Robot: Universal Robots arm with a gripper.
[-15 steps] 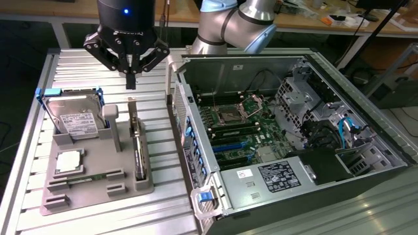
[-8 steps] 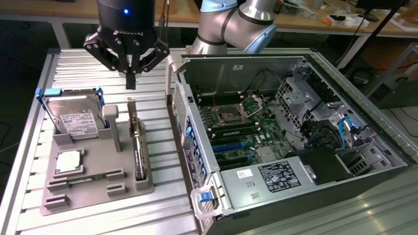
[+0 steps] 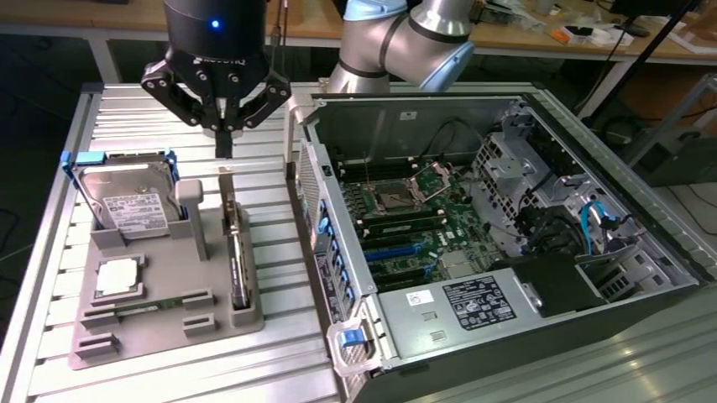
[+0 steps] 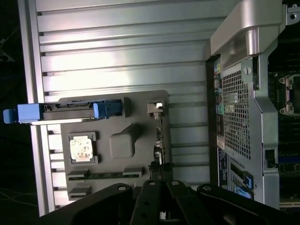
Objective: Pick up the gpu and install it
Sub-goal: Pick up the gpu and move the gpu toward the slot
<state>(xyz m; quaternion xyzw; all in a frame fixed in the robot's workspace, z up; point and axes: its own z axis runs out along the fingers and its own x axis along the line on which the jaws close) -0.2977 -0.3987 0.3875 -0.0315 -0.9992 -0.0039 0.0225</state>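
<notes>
Pincer [image 3: 225, 149] drawn narrow, tips together, nothing between them. It hangs just above the card, no contact seen. Directly under the tips: the gpu [image 3: 234, 252], standing on its long edge in a slot of the grey holder tray [image 3: 168, 336], silver bracket end uppermost and nearest the pincer. Wrist view looks straight down the closed tips [image 4: 159, 169] onto the card's thin edge [image 4: 160, 140], lined up with it. A little off to one side of the pincer, same tray: a hard drive [image 3: 133, 201] in a blue-handled carrier, upright. Beyond that, lying flat, a square processor chip [image 3: 117, 277] and, on its long edge, a memory stick [image 3: 151, 308]. Tray sits on a slatted metal surface [image 3: 146, 109]. Further off on the pincer's other side: the open computer case [image 3: 381, 117], motherboard [image 3: 409, 227] exposed, blue card slots [image 3: 395, 250] vacant. Judgement: early stage. Card not gripped, not lifted; pickup and seating in the case both left.
</notes>
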